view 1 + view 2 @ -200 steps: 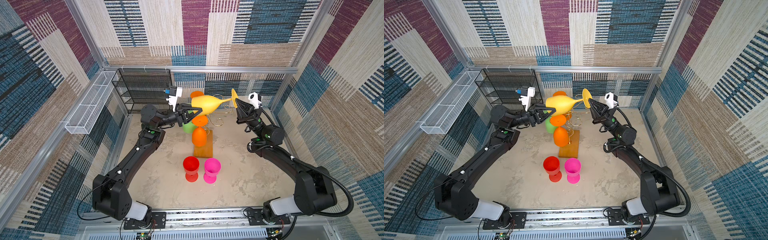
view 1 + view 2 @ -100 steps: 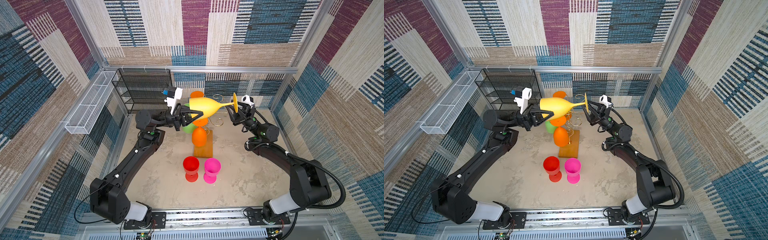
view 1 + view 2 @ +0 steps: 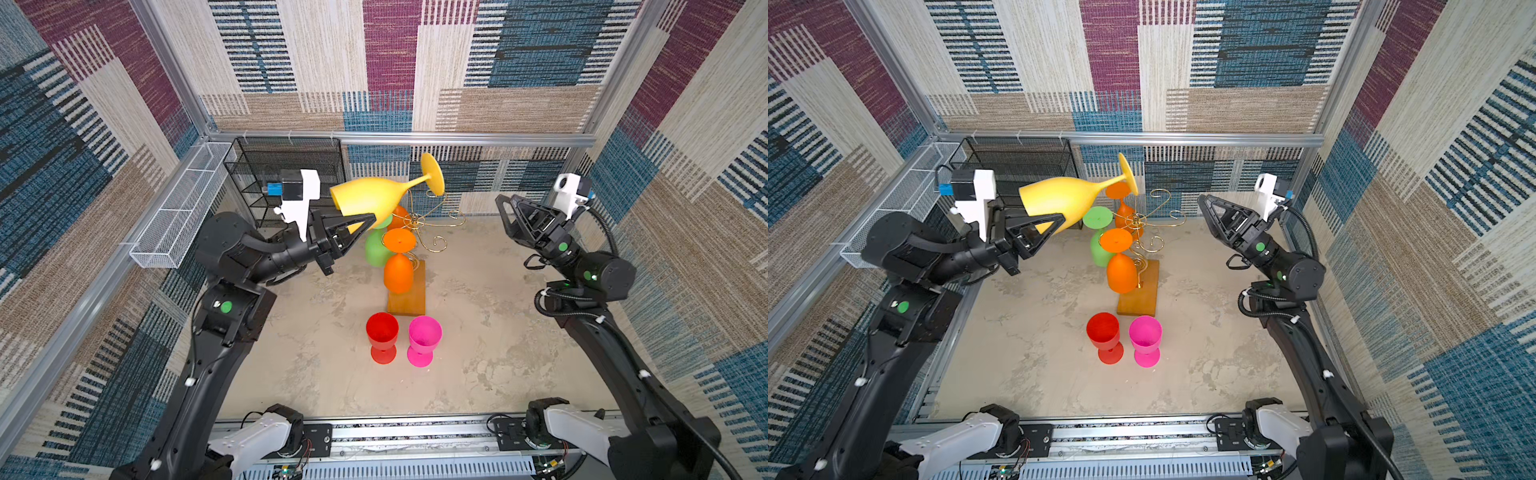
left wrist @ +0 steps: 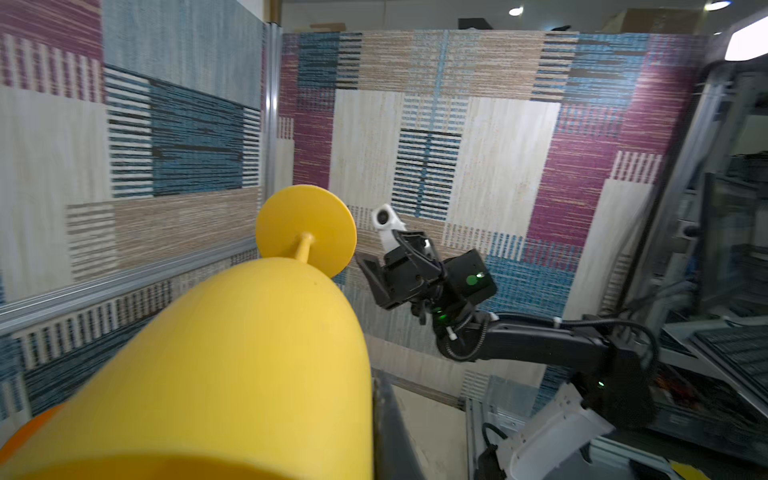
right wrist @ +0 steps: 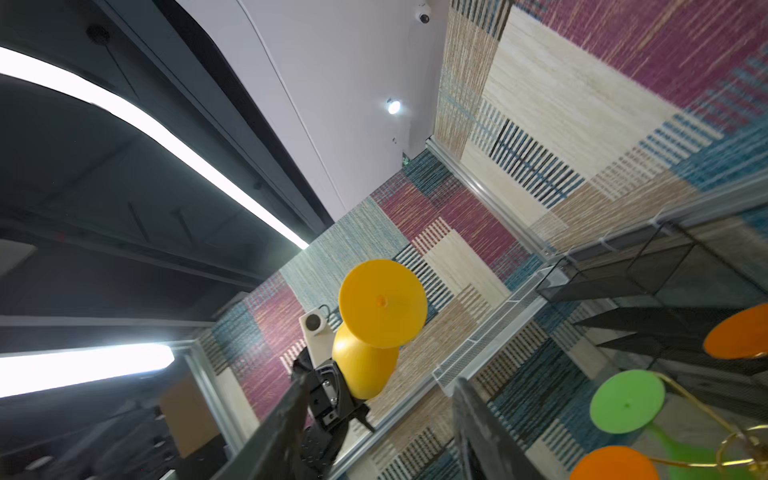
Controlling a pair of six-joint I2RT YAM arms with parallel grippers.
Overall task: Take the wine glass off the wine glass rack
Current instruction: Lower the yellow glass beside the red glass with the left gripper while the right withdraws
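Note:
A yellow wine glass (image 3: 374, 195) (image 3: 1059, 199) lies sideways in the air, up and to the left of the gold wire wine glass rack (image 3: 432, 220) (image 3: 1150, 216), clear of its arms. My left gripper (image 3: 361, 222) (image 3: 1054, 222) is shut on the rim of its bowl; in the left wrist view the bowl (image 4: 249, 353) fills the foreground beside one finger (image 4: 388, 424). My right gripper (image 3: 505, 216) (image 3: 1207, 216) (image 5: 382, 380) is open and empty, well to the right, facing the glass's foot (image 5: 382, 303).
Two orange glasses (image 3: 399, 270) (image 3: 401, 214) and a green one (image 3: 376, 249) hang on the rack above its wooden base (image 3: 409, 291). A red glass (image 3: 382, 336) and a pink glass (image 3: 424, 338) stand in front. Black mesh shelf (image 3: 291, 174) and white wire basket (image 3: 178, 216) at back left.
My left gripper closed on the yellow glass's bowl and carried it left. My right gripper let go of the glass's foot, opened and drew back to the right.

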